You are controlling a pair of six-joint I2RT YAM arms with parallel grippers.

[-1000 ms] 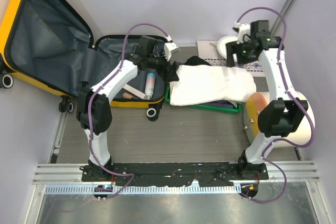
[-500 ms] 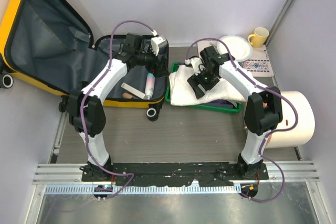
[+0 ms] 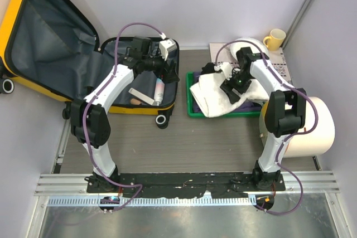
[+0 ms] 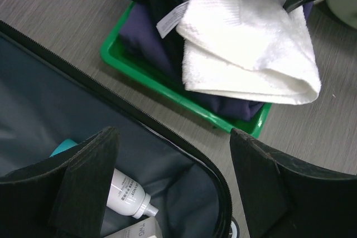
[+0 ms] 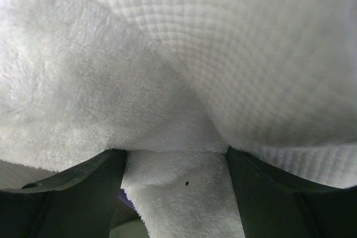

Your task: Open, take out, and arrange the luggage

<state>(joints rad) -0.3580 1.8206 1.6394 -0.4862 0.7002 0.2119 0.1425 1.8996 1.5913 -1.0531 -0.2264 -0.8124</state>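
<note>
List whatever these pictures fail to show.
- Top external: the white terry towel covers most of the green plastic tray, hiding what lies beneath.
- Right wrist: towel fills the frame; whether the right gripper grips it or merely presses in is unclear.
- Left wrist: the label on the white bottle in the yellow hard-shell suitcase is too small; the left gripper hides its middle.

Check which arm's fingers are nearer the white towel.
Right. The right fingers straddle a fold of the white towel; the left fingers hover over the open luggage, clear of it.
</note>
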